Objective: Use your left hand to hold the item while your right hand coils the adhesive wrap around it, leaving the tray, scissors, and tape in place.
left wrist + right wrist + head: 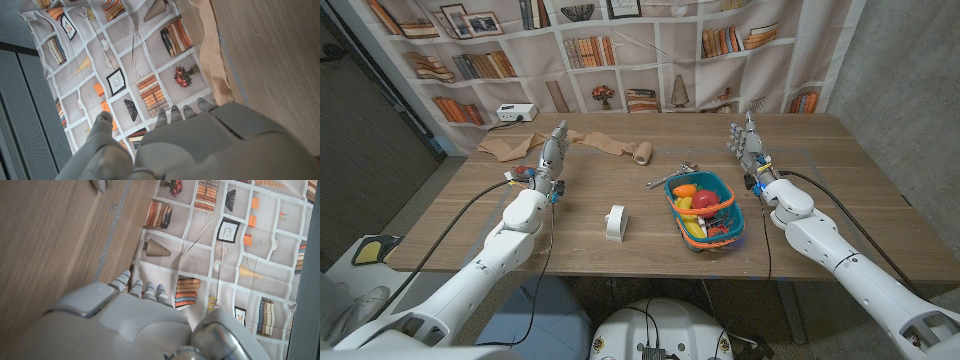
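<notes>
Both hands, left hand [553, 153] and right hand [748, 145], stand empty, fingers apart; the soft tan adhesive wrap [582, 143] near the tabletop's far edge looks light, best pinched at its rolled end.

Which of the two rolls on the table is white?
The tape roll standing near the table's front edge, between the two arms, is white. The other, the wrap roll farther back, is tan, with a loose strip trailing toward the robot's left.

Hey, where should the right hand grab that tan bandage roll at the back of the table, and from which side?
Probably across the rolled end, coming from above. That end looks like the only compact part; the rest trails off leftward as a loose, crumpled strip lying on the table. The right hand stands open, well off to the right.
</notes>
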